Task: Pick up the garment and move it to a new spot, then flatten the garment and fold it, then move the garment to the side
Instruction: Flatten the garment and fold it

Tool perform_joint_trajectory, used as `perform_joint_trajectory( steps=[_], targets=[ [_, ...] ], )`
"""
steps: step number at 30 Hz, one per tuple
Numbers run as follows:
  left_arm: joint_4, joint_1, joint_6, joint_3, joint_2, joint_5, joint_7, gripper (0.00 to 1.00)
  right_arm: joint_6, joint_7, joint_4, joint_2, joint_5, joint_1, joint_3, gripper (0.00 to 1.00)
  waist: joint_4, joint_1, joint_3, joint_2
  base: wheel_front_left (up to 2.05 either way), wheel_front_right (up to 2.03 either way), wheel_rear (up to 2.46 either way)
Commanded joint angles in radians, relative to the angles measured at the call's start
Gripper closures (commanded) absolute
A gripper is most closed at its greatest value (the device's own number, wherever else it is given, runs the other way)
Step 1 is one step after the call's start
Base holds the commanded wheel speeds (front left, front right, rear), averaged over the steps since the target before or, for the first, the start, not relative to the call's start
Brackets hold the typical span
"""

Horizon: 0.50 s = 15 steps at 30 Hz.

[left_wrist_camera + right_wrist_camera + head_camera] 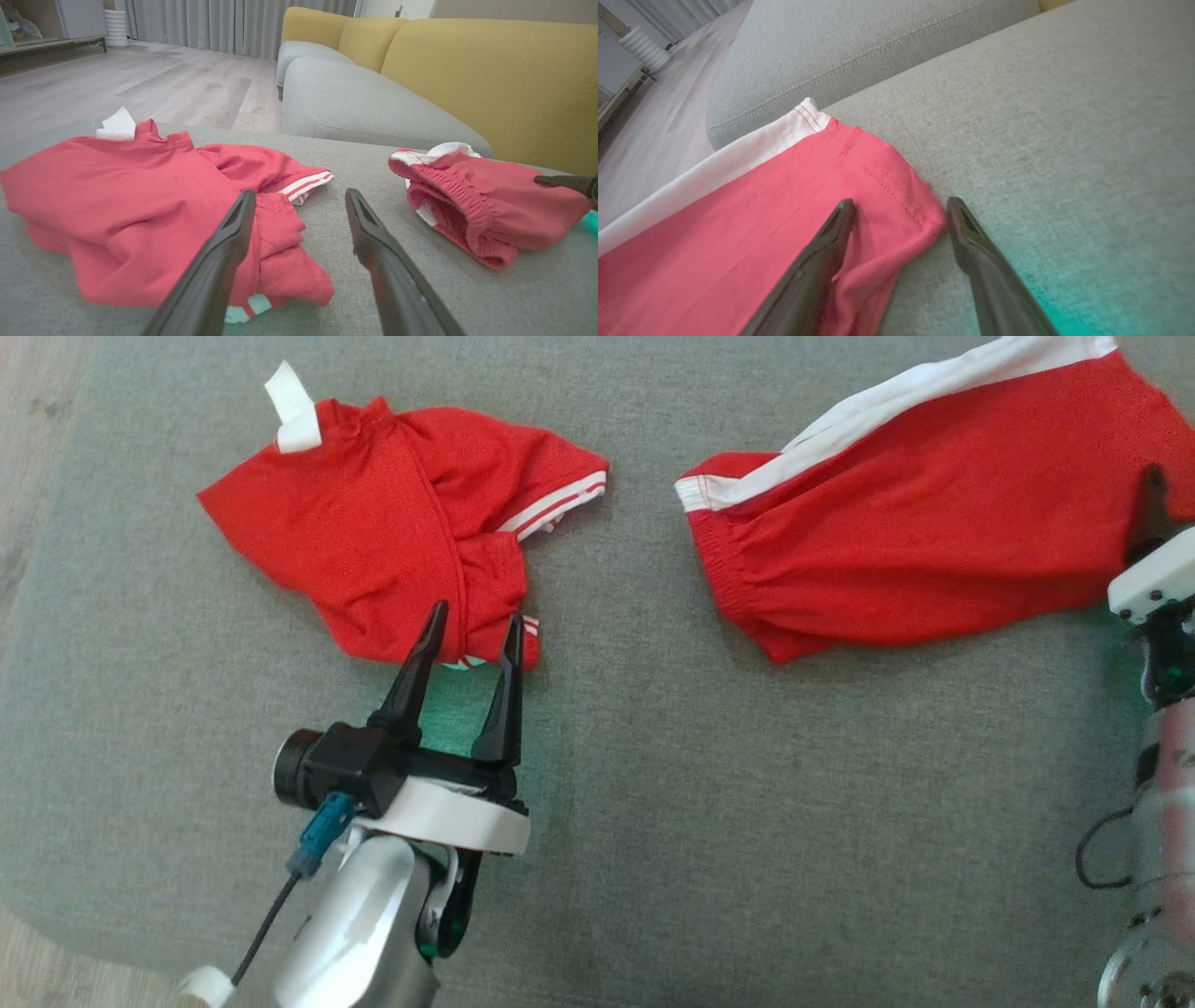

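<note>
Step in hand: the first one, the picking up. I judge that nothing is lifted yet, because both pieces of clothing lie slack on the grey cushion (653, 784).
Garments: a crumpled red T-shirt (373, 523) lies on the left part of the cushion. Red shorts (915, 523) with a white side stripe lie on the right part. They are well apart, with bare cushion between them.
Task's garment: I cannot tell which of the two it is, because each arm points at a different one.
Left gripper (476, 613): the fingers are apart and hold nothing. It is low and aims at the near edge of the T-shirt.
T-shirt and left fingers: the bunched near hem lies at the tips. In the left wrist view one finger is over the red cloth and the other is over bare cushion, just beside the hem.
Right gripper (901, 201): the fingers are apart and not clamped on anything.
Shorts and right fingers: the stitched corner of a leg end lies between the tips. One finger is over the cloth, the other over the cushion just beside the corner.
Next move: probably to sink to the cushion, then close on the fold. The fingers should take enough layers that the thin cloth does not slip out when it is lifted.
</note>
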State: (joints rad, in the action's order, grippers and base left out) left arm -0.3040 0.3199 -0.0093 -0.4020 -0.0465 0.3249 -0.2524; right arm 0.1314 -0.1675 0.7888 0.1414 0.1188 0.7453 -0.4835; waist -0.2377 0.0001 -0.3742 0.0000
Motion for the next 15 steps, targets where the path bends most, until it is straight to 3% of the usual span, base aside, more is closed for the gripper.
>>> perform_joint_trajectory(
  steps=[1, 6, 13, 14, 15],
  targets=[
    [0.030, 0.025, 0.002, 0.020, -0.004, 0.004, -0.009, 0.00, -0.001, 0.006, -0.016, 0.012, -0.014, 0.044, 0.015, 0.00, -0.005, -0.0001, -0.009, 0.0000, 0.00, 0.00, 0.00],
    [0.030, 0.038, 0.010, 0.007, -0.004, 0.019, -0.009, 0.00, -0.001, -0.010, 0.079, 0.028, -0.046, 0.095, 0.007, 0.00, -0.010, -0.0001, -0.028, 0.0000, 0.00, 0.00, 0.00],
    [0.031, 0.054, 0.020, -0.007, -0.004, 0.005, -0.009, 0.00, -0.001, -0.045, 0.164, 0.042, -0.045, 0.141, 0.071, 0.01, -0.012, -0.0001, -0.037, 0.0000, 0.00, 0.00, 0.00],
    [0.030, 0.054, 0.021, -0.007, -0.004, 0.005, -0.009, 0.00, -0.001, -0.048, 0.172, 0.044, -0.040, 0.145, 0.081, 0.45, -0.011, -0.0001, -0.036, 0.0000, 0.00, 0.00, 0.00],
    [0.030, 0.054, 0.021, -0.007, -0.004, 0.005, -0.009, 0.00, -0.001, -0.047, 0.178, 0.045, -0.033, 0.147, 0.091, 1.00, -0.010, -0.0001, -0.033, 0.0000, 0.00, 0.00, 0.00]
  ],
)
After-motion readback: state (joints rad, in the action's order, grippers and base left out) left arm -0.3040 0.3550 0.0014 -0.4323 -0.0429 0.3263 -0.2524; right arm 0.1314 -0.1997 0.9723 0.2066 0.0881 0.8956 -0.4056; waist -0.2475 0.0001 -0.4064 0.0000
